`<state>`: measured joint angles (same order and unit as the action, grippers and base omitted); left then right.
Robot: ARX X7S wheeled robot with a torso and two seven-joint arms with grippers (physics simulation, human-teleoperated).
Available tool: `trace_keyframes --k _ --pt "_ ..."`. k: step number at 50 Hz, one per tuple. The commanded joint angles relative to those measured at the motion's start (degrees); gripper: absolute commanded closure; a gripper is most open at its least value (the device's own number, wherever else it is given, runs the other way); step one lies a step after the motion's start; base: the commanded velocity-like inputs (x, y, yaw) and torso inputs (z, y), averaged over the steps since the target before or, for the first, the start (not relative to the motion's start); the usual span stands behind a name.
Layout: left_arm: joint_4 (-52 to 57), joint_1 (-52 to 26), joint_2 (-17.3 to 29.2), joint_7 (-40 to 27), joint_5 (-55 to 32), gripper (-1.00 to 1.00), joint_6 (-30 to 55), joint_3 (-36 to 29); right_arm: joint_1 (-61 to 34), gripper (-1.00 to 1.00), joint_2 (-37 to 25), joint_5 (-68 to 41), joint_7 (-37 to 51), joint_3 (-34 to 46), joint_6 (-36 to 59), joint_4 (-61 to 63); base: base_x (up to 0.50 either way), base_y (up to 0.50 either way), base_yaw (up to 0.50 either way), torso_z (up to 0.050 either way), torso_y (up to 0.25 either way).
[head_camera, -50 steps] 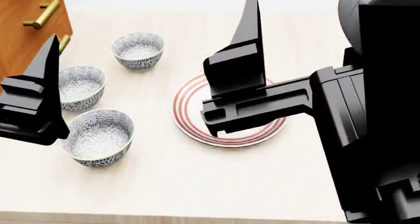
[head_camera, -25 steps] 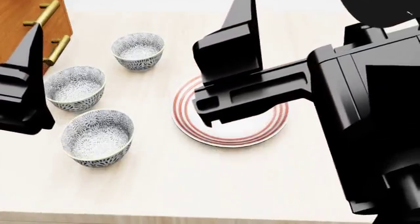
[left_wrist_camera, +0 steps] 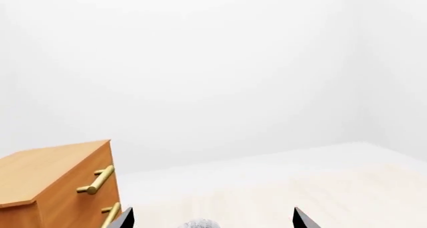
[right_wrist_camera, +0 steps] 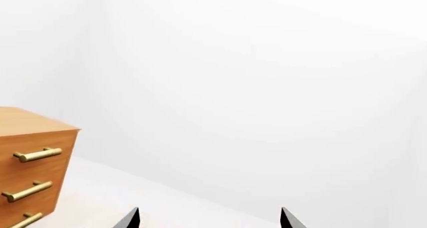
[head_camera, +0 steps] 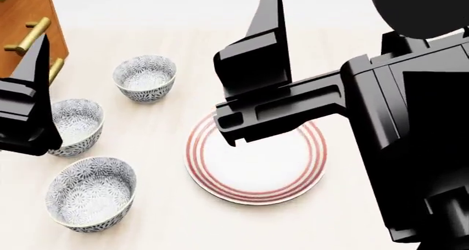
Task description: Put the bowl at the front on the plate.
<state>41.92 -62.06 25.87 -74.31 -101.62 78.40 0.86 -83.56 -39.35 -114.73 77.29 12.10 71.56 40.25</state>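
Three patterned bowls stand at the left in the head view. The bowl at the front (head_camera: 90, 193) is nearest me, with a middle bowl (head_camera: 74, 125) and a back bowl (head_camera: 144, 77) behind it. The red-ringed white plate (head_camera: 265, 167) lies to their right and holds nothing; my right arm covers its far edge. My left gripper (head_camera: 31, 90) hangs above the middle bowl, behind the front bowl. In its wrist view the left gripper (left_wrist_camera: 212, 219) is open over a sliver of a bowl (left_wrist_camera: 198, 224). My right gripper (head_camera: 265, 52) hovers over the plate's far side. The right gripper (right_wrist_camera: 209, 219) is open too, holding nothing.
A wooden dresser (head_camera: 26, 19) with brass handles stands at the table's back left, close to the bowls; this dresser (left_wrist_camera: 57, 188) is in the left wrist view, and the dresser (right_wrist_camera: 30, 163) is in the right wrist view. The pale table (head_camera: 183, 222) runs on in front of the plate.
The head view has shifted, so bowls, plate and dresser sit lower and further left in it. The right arm rose and swung left a second ago; both grippers stay open.
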Motion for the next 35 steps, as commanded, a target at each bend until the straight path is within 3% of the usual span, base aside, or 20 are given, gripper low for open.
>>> trace_keyframes --k 1,13,35 --pt "0.2 0.4 0.5 0.6 0.6 -1.00 -0.8 -0.5 -0.1 -1.00 -0.3 0.3 -0.2 0.5 -0.5 0.4 0.43 -0.01 0.00 0.000 0.000" --pt "0.5 0.6 1.2 0.9 0.8 -1.00 -1.6 -1.0 -0.5 -1.00 -0.5 0.4 0.0 1.5 -1.1 0.4 0.41 -0.01 0.00 0.000 0.000" --pt "0.7 1.1 2.0 1.6 1.7 -1.00 -2.8 -1.9 -0.3 -1.00 -1.7 1.3 -0.4 1.7 -1.9 1.2 0.23 0.00 0.00 0.000 0.001"
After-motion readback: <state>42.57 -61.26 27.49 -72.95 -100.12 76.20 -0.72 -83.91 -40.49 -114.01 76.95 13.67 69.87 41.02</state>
